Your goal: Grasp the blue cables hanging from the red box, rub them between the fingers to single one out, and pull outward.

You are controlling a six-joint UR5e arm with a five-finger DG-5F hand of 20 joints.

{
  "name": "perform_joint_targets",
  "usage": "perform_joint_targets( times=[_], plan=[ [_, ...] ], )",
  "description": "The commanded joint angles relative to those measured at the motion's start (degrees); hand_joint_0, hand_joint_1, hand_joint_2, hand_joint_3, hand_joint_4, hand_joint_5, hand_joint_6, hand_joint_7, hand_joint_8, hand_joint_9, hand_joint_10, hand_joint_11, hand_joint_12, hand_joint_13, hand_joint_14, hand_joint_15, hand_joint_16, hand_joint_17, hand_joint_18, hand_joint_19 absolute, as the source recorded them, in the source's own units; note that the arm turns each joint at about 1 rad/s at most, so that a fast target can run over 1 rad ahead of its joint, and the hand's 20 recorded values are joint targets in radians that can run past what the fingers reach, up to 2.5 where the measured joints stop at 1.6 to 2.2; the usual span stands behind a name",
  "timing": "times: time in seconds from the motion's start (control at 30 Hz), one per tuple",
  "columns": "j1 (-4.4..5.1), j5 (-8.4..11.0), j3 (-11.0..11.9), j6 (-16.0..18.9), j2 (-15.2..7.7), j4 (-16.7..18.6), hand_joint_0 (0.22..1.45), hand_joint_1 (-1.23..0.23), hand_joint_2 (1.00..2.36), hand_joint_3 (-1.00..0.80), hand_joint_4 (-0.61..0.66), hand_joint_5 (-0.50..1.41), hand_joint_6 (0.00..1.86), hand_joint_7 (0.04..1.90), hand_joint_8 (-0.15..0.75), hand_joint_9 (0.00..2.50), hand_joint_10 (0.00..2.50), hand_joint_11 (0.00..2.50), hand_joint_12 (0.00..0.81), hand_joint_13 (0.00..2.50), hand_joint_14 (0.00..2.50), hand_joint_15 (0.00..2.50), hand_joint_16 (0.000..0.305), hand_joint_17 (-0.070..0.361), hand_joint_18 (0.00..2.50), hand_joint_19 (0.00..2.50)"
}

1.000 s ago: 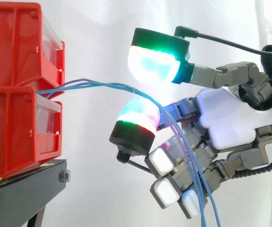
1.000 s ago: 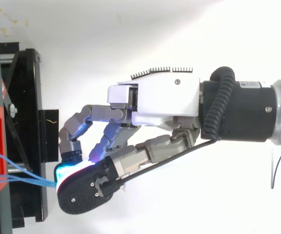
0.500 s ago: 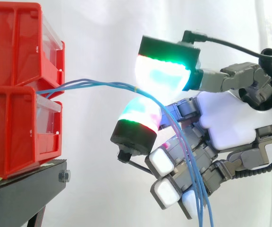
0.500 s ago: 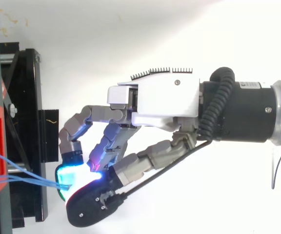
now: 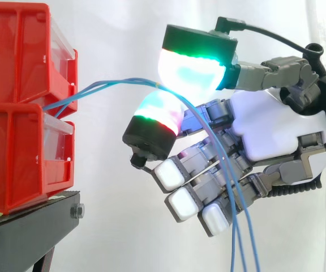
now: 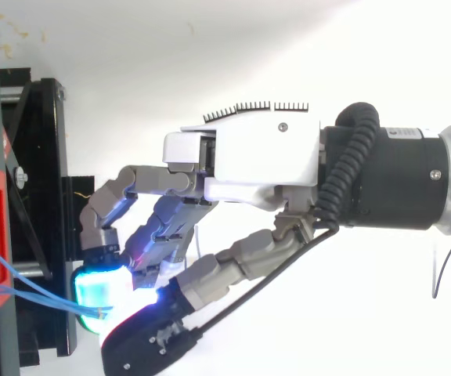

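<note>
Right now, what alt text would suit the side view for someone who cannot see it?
A robot hand reaching in from the right pinches thin blue cables between glowing fingertip pads. The cables arch out of stacked red bins on a black stand at left, then hang down across the hand's other fingers.

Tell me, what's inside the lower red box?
The blue cables leave the lower red box at its top front edge, leading to the hand. Its red walls hide where they end and anything else inside.
</note>
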Motion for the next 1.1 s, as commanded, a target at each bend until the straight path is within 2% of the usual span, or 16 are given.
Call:
perform_joint_targets(
  times=[0.0,0.03,0.17,0.23,0.33,0.63,0.83,1.0,1.07],
  plan=[
    [0.01,0.01,0.10,-0.14,-0.06,0.03,0.59,-0.89,1.00,-0.44,0.15,-0.18,0.93,0.94,0.306,0.82,0.01,0.49,0.405,0.78,0.02,0.50,0.051,0.114,0.74,0.52],
    [-0.08,0.01,0.10,-0.23,-0.06,0.20,0.54,-0.87,1.00,-0.50,0.15,-0.18,0.92,0.95,0.317,0.83,0.01,0.49,0.414,0.78,0.02,0.49,0.052,0.117,0.75,0.52],
    [-0.25,0.71,0.10,-0.23,-0.06,1.44,0.48,-0.82,1.00,-0.50,0.17,-0.17,0.92,0.95,0.338,0.85,0.01,0.48,0.437,0.80,0.02,0.50,0.056,0.126,0.78,0.52],
    [-0.34,1.32,0.01,-0.23,-0.06,3.37,0.47,-0.80,1.00,-0.50,0.17,-0.17,0.92,0.94,0.347,0.86,0.01,0.48,0.442,0.81,0.02,0.49,0.057,0.129,0.79,0.52],
    [-0.34,1.68,0.01,-0.32,-0.06,4.07,0.46,-0.78,1.00,-0.50,0.18,-0.17,0.91,0.95,0.354,0.87,0.01,0.48,0.449,0.81,0.02,0.50,0.058,0.132,0.80,0.52],
    [-0.08,1.68,-0.08,-0.23,-0.06,3.63,0.44,-0.68,1.00,-0.50,0.16,-0.12,0.89,1.04,0.369,0.99,0.01,0.46,0.461,0.88,0.02,0.50,0.059,0.133,0.85,0.53],
    [-0.08,1.68,-0.08,-0.23,-0.06,3.54,0.52,-0.64,1.00,-0.50,0.13,-0.12,0.88,1.10,0.344,1.02,0.01,0.47,0.433,0.88,0.02,0.50,0.053,0.119,0.82,0.56],
    [-0.08,1.68,-0.17,-0.23,-0.06,3.02,0.58,-0.71,1.01,-0.31,0.12,-0.12,0.88,1.16,0.335,1.02,0.01,0.49,0.415,0.88,0.02,0.51,0.050,0.112,0.81,0.57],
    [-0.08,1.68,-0.17,-0.23,-0.06,3.02,0.58,-0.75,1.02,-0.22,0.13,-0.13,0.89,1.13,0.335,1.00,0.02,0.49,0.415,0.88,0.02,0.51,0.049,0.111,0.81,0.56]
  ],
)
